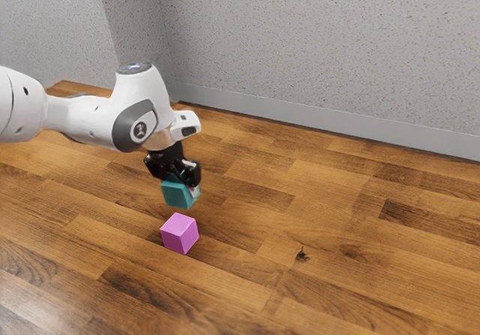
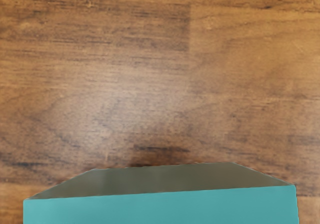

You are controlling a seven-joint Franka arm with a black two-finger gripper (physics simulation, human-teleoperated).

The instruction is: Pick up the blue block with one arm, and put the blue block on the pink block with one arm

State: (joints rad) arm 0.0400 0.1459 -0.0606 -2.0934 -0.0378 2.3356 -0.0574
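Firmly clamped between the fingers of my gripper (image 1: 180,181), the blue block (image 1: 178,195) hangs clear of the wooden surface (image 1: 337,200). It sits just under my hand, above the pink block (image 1: 179,232), with a gap between them.

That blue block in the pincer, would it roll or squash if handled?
Probably neither: the blue block shows sharp, flat faces in the pincer, so it seems stiff. Flat sides should sit steady, not roll.
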